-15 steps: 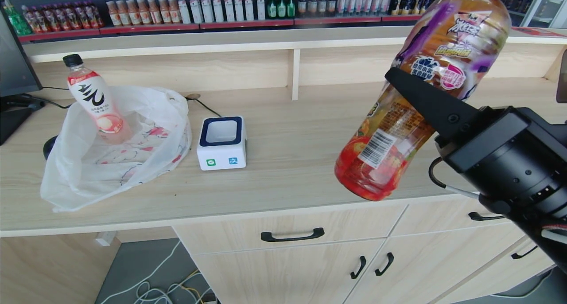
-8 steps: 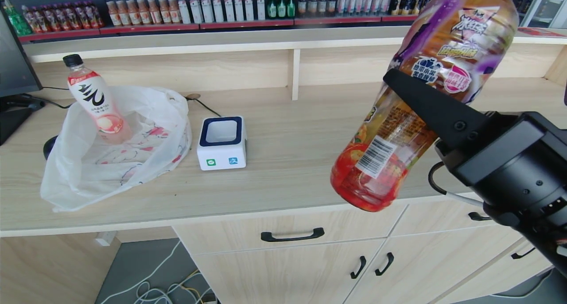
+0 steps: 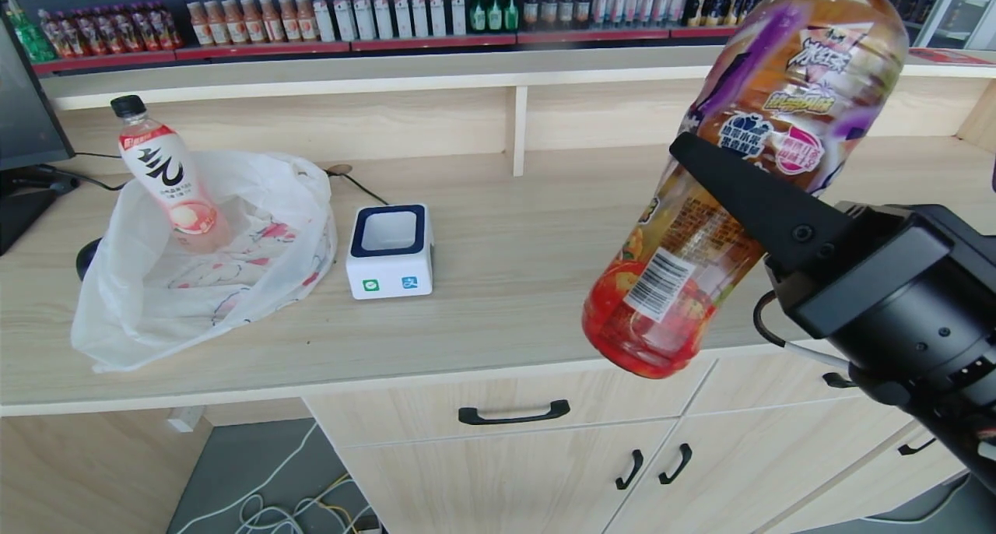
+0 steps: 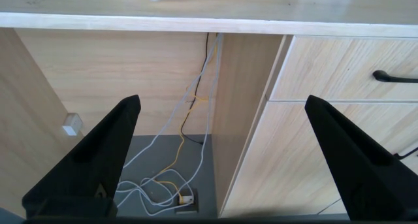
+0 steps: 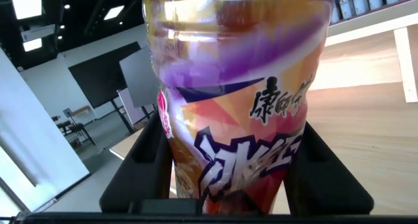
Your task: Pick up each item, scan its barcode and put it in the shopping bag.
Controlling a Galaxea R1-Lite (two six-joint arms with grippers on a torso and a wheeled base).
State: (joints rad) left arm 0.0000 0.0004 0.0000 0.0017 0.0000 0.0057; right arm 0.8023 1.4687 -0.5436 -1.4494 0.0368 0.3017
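Observation:
My right gripper [image 3: 766, 184] is shut on a large iced tea bottle [image 3: 724, 176] with a purple and orange label, held tilted in the air over the counter's front right edge, its barcode [image 3: 660, 283] facing me. The right wrist view has the bottle [image 5: 238, 100] between the black fingers [image 5: 140, 168]. A white barcode scanner [image 3: 389, 250] sits mid-counter. To its left lies the white shopping bag [image 3: 202, 285], with a pink drink bottle [image 3: 171, 180] standing in it. My left gripper [image 4: 222, 159] hangs open below the counter's edge, in front of the cupboard.
The wooden counter [image 3: 506, 269] has drawers and cupboard doors [image 3: 513, 413] beneath. A monitor [image 3: 23, 106] stands at the far left. Shelves of bottled drinks [image 3: 436, 12] line the back wall. Cables [image 4: 176, 178] lie on the floor below.
The right gripper has carried the iced tea bottle slightly left and lower, and tipped it a little. The bag, pink bottle and scanner have not moved.

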